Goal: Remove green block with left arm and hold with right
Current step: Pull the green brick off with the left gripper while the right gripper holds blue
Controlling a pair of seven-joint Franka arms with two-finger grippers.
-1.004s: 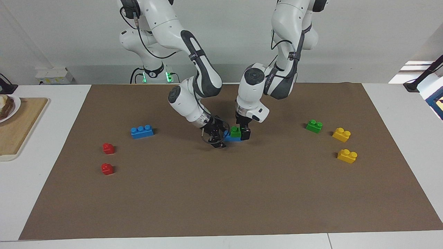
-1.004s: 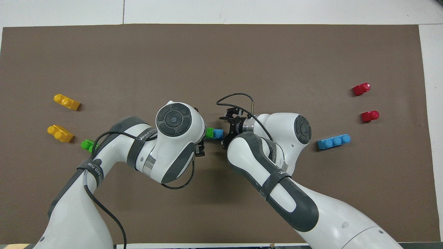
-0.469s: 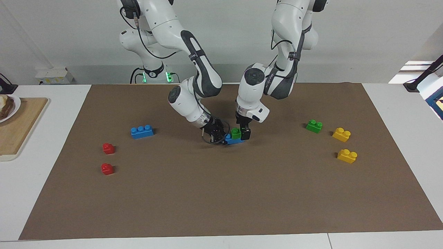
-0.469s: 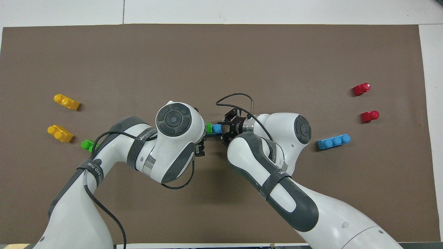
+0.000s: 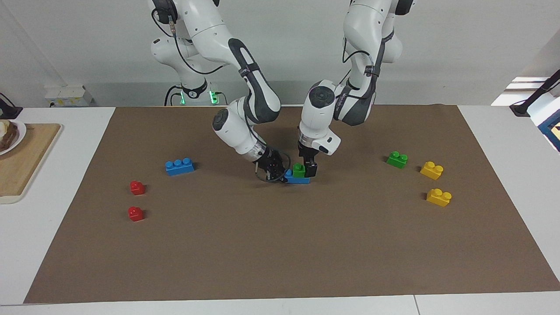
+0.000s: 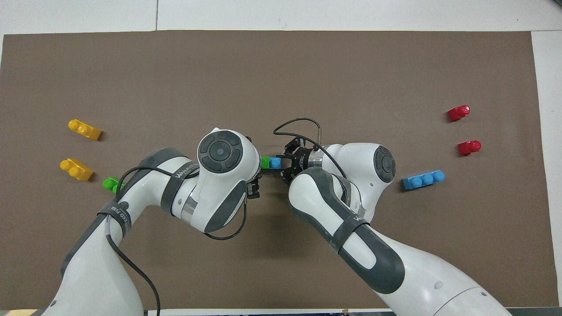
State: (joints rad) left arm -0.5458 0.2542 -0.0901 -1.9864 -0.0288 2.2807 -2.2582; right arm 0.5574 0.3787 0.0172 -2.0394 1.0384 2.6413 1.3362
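The right gripper (image 5: 276, 171), a black claw with a thin wire loop, is pressed together on one end of a long blue plastic brick with three studs (image 5: 299, 180). This lower blue brick lies flat on the brown paper mat (image 5: 280, 245), about in the middle of it. All clock directions here are read from above, with twelve pointing away from the robots.

At 9 o'clock of the right gripper, a small bright green plastic block with two studs (image 5: 299, 169) sits on top of the lower blue brick, on the end that the claw does not pinch. The left gripper (image 5: 304, 168), plain black, points straight down over this green block with its fingers (image 5: 311, 169) spread, one at each side of the block. I cannot tell if they touch it.

From this stack outward:
- At 9 o'clock, well apart and toward the left arm's end of the table, lies a second green block (image 5: 397, 159).
- Just past it are two yellow two-stud bricks (image 5: 432, 170) (image 5: 439, 197), one at 9 o'clock and one nearer 10.
- At about 3 o'clock, toward the right arm's end, rests a loose blue three-stud brick (image 5: 179, 166).
- Two small red bricks (image 5: 137, 187) (image 5: 135, 214) are between 2 and 3 o'clock.
- A wooden board (image 5: 22, 162) lies off the mat at the table's edge on that same end.
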